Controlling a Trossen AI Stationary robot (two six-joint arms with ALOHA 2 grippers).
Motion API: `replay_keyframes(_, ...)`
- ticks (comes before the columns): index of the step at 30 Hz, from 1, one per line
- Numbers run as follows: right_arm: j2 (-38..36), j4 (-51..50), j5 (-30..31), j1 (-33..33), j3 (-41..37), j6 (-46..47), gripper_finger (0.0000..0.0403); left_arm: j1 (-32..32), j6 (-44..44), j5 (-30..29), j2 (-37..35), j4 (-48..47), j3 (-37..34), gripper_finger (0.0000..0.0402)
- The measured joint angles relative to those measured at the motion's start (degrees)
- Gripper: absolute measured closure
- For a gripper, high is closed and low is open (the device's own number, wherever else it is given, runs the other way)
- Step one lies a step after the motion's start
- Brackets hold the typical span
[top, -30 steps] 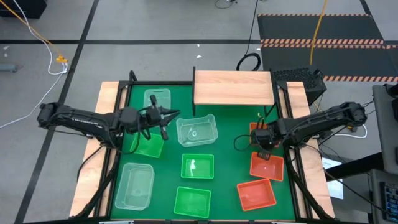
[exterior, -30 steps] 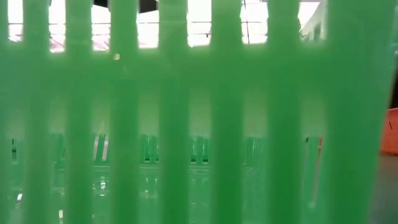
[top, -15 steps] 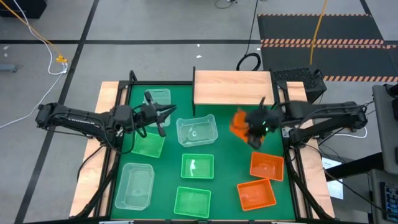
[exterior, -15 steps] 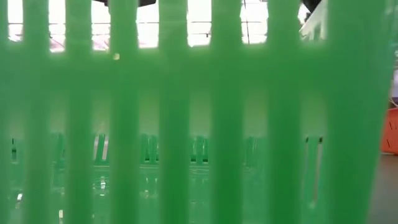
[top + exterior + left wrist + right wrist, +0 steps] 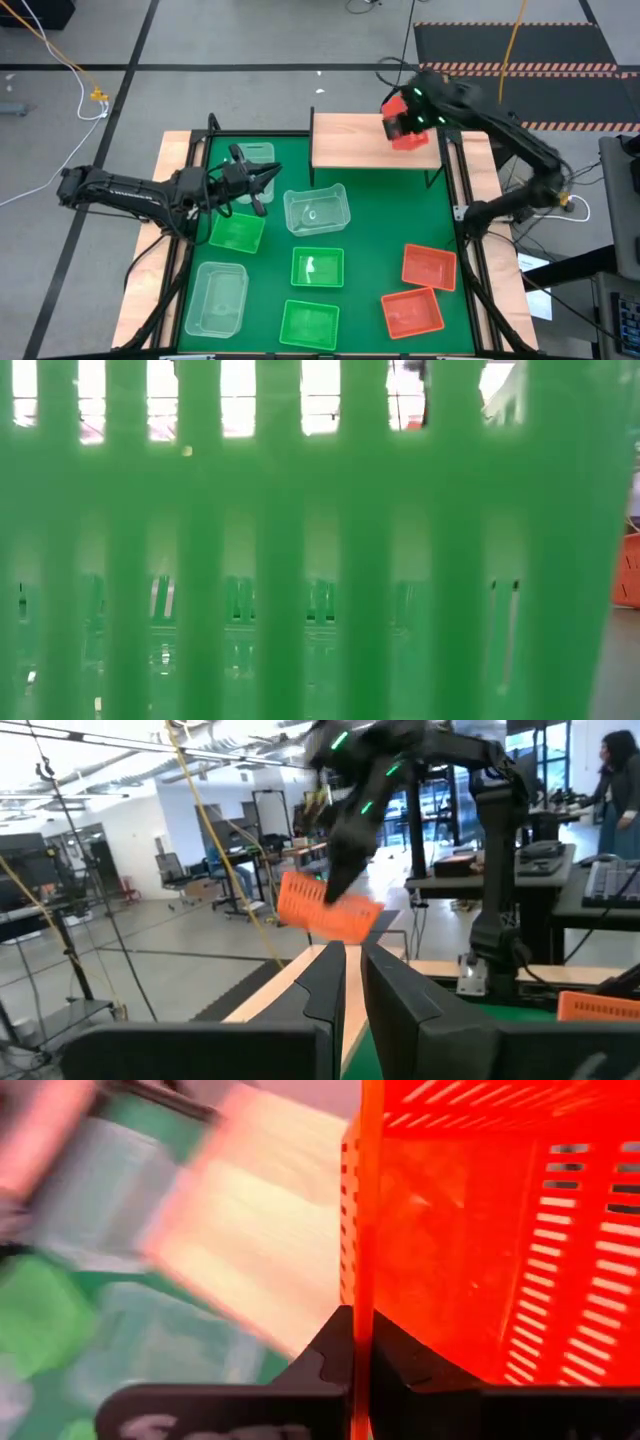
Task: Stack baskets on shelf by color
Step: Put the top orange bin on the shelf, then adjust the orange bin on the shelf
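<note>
Right pincer (image 5: 412, 122) clamped on orange basket (image 5: 404, 130) wall above shelf (image 5: 350, 145) right edge, left pincer (image 5: 266, 180) together

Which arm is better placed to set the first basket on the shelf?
The right. Its gripper is shut on an orange basket above the shelf, near its right end. The left gripper is over the mat, among the clear and green baskets, holding nothing.

We see a grey floor (image 5: 250, 40) crossed by dark lines, with a black mat (image 5: 520, 45) edged in orange stripes. Desks (image 5: 560, 910) and a person (image 5: 615, 770) stand under bright ceiling lights (image 5: 110, 760).
</note>
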Motion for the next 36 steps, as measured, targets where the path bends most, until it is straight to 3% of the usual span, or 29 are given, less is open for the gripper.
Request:
replay_keyframes(3,6.3,-5.6,-2.9,-5.1,2.5,-2.9,0.0402,0.9,0.0,-0.1,0.0,-0.6,0.0,0.0360)
replay_keyframes(6,10.7,-11.7,-1.6,-8.6,3.7,-4.8,0.0402,1.8,-0.2,-0.1,0.0,-2.2,0.0,0.0360)
replay_keyframes(12,11.5,-12.2,-0.9,-11.0,3.8,-4.9,0.0397,3.6,-0.3,-0.1,0.0,-4.5,0.0,0.0360)
replay_keyframes(24,7.7,-8.4,-1.4,-10.4,3.8,-2.7,0.0288,4.8,-4.3,-0.1,0.0,-6.3,0.0,0.0360)
replay_keyframes(27,6.0,-8.4,-1.6,-10.3,3.7,-11.2,0.0260,4.7,-4.3,0.0,0.0,-6.3,0.0,0.0360)
replay_keyframes(29,3.9,-9.6,-2.5,-9.8,3.7,-21.5,0.0251,4.7,-4.1,-0.1,0.0,-6.3,0.0,0.0360)
replay_keyframes(33,-0.6,-20.3,-2.0,-6.7,3.7,-43.8,0.0251,4.7,-1.5,-0.1,0.0,-7.1,0.0,0.0360)
replay_keyframes(36,-2.0,-24.2,0.8,-3.0,3.5,-50.1,0.0258,4.7,2.3,-0.1,0.0,-7.5,0.0,0.0360)
